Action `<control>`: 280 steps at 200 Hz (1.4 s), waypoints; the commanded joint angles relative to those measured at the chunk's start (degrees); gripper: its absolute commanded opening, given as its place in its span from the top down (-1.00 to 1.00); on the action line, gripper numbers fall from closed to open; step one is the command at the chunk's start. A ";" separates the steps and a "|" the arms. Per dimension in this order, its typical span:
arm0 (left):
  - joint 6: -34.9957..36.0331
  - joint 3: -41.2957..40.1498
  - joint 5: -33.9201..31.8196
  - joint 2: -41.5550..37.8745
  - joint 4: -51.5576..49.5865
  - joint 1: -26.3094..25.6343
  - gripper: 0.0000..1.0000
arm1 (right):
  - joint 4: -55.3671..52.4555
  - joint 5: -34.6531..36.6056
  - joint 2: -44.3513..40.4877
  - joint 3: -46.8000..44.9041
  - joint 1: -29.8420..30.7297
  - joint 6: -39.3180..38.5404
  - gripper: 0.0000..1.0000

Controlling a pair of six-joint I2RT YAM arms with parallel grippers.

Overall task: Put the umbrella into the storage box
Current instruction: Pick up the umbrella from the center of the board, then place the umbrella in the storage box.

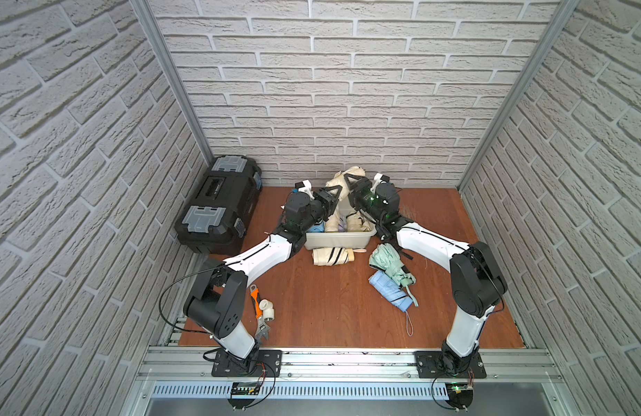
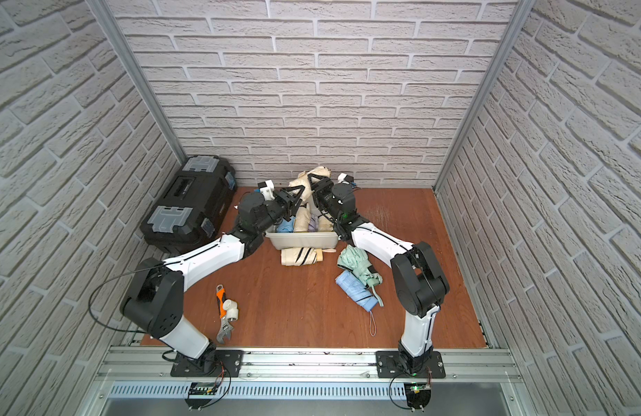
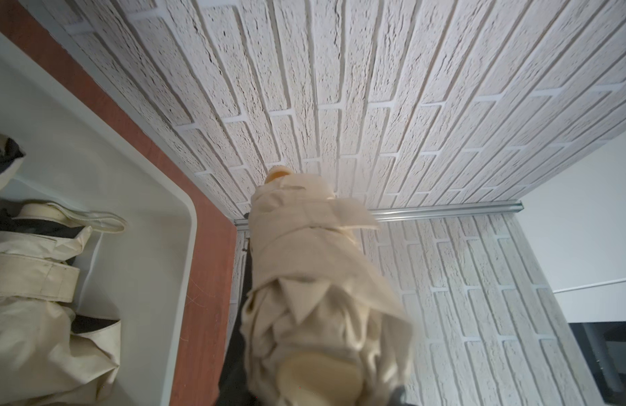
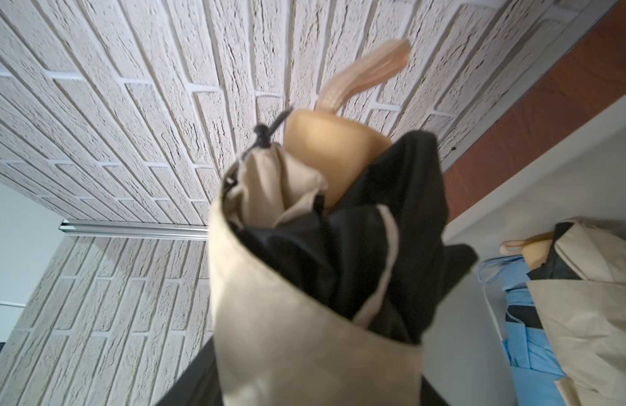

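A folded beige umbrella (image 1: pixel 344 176) (image 2: pixel 302 182) is held up over the far end of the off-white storage box (image 1: pixel 338 239) (image 2: pixel 301 238), close to the back wall. Both grippers meet at it from either side: left gripper (image 1: pixel 334 191) (image 2: pixel 293 192), right gripper (image 1: pixel 347 182) (image 2: pixel 313 182). The left wrist view shows the umbrella (image 3: pixel 304 263) blurred, its capped end filling the gap of the left gripper (image 3: pixel 318 386). In the right wrist view the umbrella (image 4: pixel 286 334), black lining and tan handle showing, is pressed between the jaws of the right gripper (image 4: pixel 315 386).
The box holds several folded umbrellas, beige (image 3: pixel 30 274) and blue (image 4: pixel 529 344). In front of it lie a striped beige umbrella (image 1: pixel 331 256), a mint one (image 1: pixel 387 264) and a blue one (image 1: pixel 391 290). Black toolbox (image 1: pixel 218 205) at far left; orange wrench (image 1: pixel 257 313) and white fitting (image 1: pixel 267 311) near the left arm.
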 commanded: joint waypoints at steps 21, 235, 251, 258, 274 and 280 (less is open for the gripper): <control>1.46 -1.60 1.64 -2.28 4.40 -0.17 -0.87 | -2.49 -1.58 -1.65 0.22 -1.19 -5.75 0.05; 18.80 -3.85 -14.92 -18.24 -51.63 9.21 -0.87 | -83.55 1.60 23.62 49.77 0.40 -66.02 0.26; 18.69 -4.11 -14.95 -18.29 -51.70 9.28 -0.87 | -82.98 1.96 24.69 50.36 0.72 -65.77 0.13; 18.63 -4.25 -14.89 -18.37 -51.65 9.27 -0.87 | -82.69 2.24 24.99 50.57 0.90 -65.76 0.03; 18.55 -4.53 -14.89 -18.40 -51.58 9.35 -0.87 | -82.00 1.96 25.55 51.17 1.36 -66.18 -0.19; 18.72 -4.53 -14.76 -18.31 -51.42 9.25 -0.87 | -81.88 1.89 25.66 51.36 1.46 -66.16 -0.27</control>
